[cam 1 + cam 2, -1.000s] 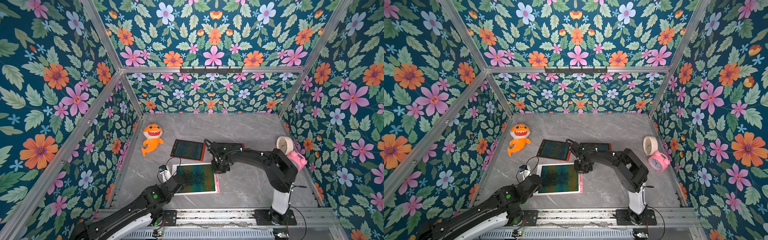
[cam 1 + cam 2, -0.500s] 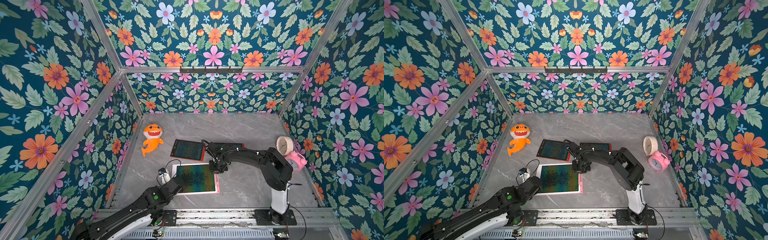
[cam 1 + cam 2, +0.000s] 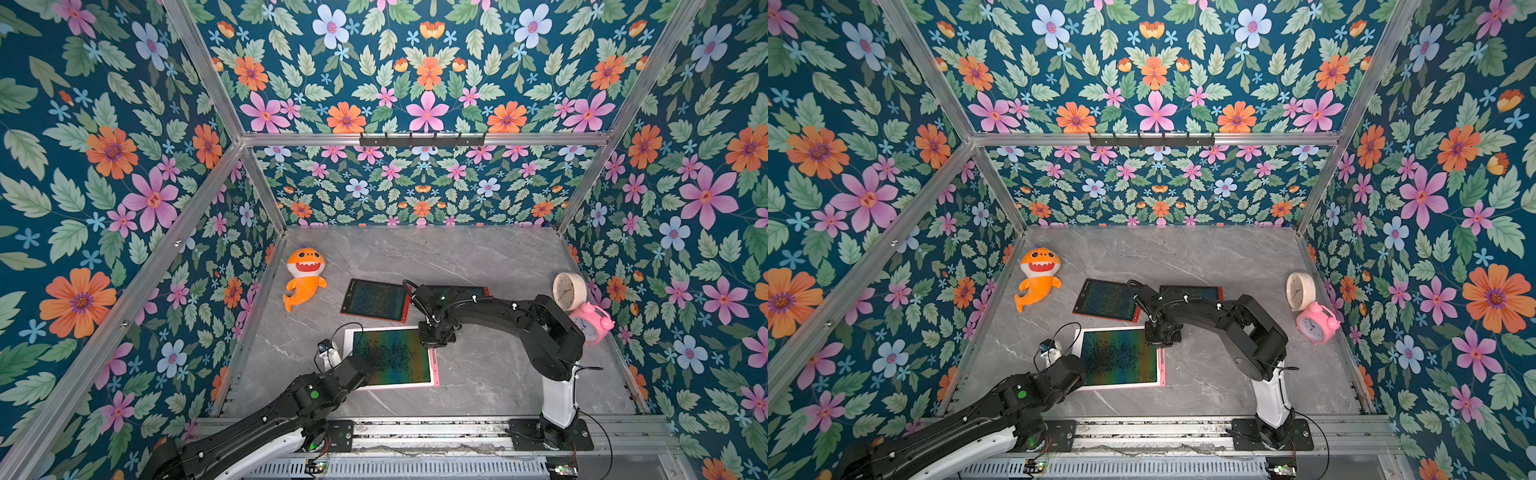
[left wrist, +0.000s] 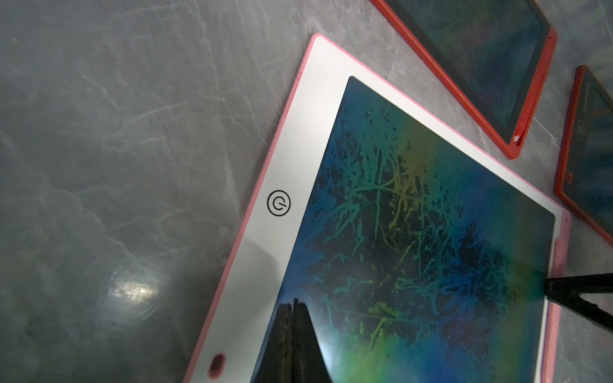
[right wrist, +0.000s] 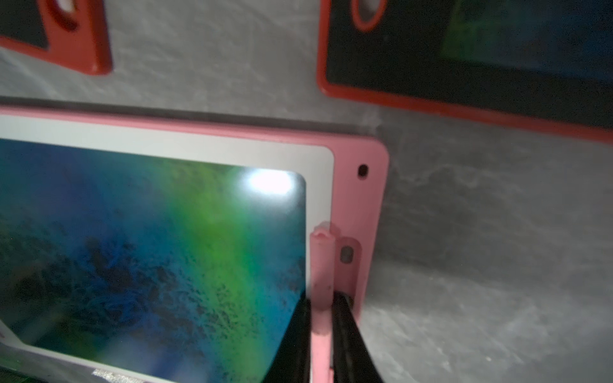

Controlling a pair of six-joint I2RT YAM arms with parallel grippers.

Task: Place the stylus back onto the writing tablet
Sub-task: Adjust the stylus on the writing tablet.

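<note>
Stylus point(image 5: 321, 258), pinched tight in the right gripper point(image 5: 323, 306), lies long-ways along the side of the pink tablet point(image 5: 374, 199), across from the shut left gripper point(image 4: 293, 308).

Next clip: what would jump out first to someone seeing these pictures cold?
The loud blue floral wallpaper covering every wall of the enclosure hits first, then the orange plush shark lying at the far left of the grey marble table. Near the front centre glows the pink-framed writing tablet with a rainbow screen. The right hand pinches a pink stylus at the tablet's edge on the robot's right.
</note>
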